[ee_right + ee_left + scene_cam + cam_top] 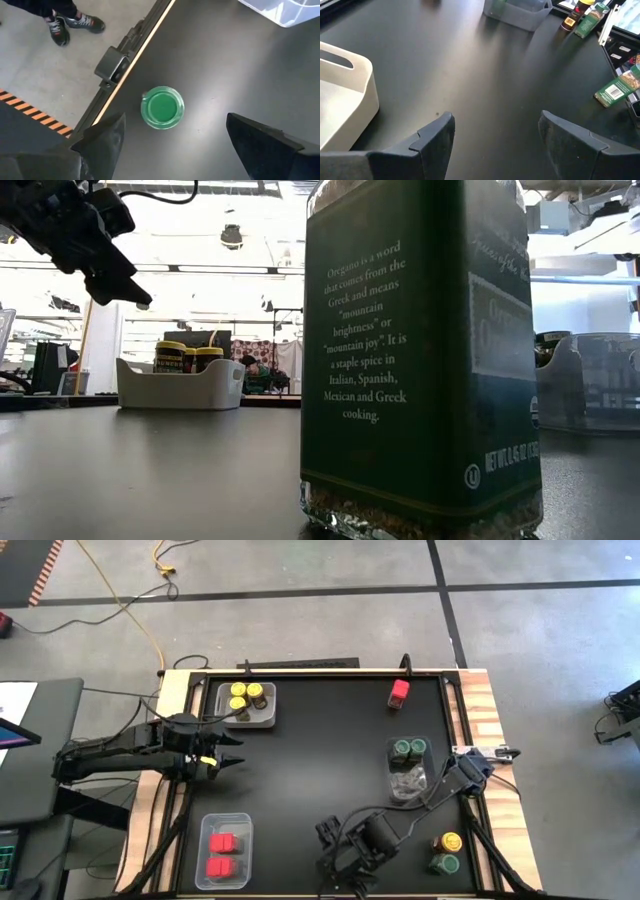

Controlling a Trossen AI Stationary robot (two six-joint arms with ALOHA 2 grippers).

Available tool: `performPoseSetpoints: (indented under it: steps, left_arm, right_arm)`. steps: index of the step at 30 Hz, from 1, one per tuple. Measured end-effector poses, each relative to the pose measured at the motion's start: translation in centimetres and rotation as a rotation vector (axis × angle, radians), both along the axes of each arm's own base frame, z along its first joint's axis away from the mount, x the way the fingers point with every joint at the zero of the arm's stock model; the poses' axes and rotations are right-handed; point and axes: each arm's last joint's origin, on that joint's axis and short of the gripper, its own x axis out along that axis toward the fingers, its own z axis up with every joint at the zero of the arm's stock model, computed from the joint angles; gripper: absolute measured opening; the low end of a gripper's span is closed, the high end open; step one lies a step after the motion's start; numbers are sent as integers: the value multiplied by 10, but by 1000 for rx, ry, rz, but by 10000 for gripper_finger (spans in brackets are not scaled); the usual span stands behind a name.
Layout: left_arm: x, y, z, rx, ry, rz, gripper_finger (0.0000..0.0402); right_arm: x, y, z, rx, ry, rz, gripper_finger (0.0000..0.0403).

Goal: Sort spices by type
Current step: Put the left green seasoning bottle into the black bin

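The left gripper (237, 753) hangs above the tabletop (320, 750) near its left edge, just beside the bin (250, 705) at the far left corner that holds the yellow-lidded jars (246, 696); its fingers (436, 137) stand parted and hold nothing. The right gripper (172, 140) is at the near edge, close to the middle — fingers spread wide and empty — directly over a green-lidded jar (162, 107) that stands upright by that edge. The same jar fills the low view up close (420, 360), its label reading oregano. A bin (226, 850) at the near left corner holds two red blocky containers (222, 853). One more red container (399, 692) stands alone by the far edge. A bin (410, 770) toward the right edge holds two green-lidded jars (409, 748). At the near right corner a yellow-lidded jar (450, 842) and a green-lidded one (446, 864) stand just beside each other on the bare tabletop.
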Motion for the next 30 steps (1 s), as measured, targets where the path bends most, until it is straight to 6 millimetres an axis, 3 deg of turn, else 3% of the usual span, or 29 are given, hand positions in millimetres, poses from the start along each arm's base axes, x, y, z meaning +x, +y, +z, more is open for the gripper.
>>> performPoseSetpoints:
  steps: [30]
  left_arm:
    - [0, 0, -1, -10, 6, 4, 277]
  right_arm:
    - [9, 14, -82, 34, -35, 56, 367]
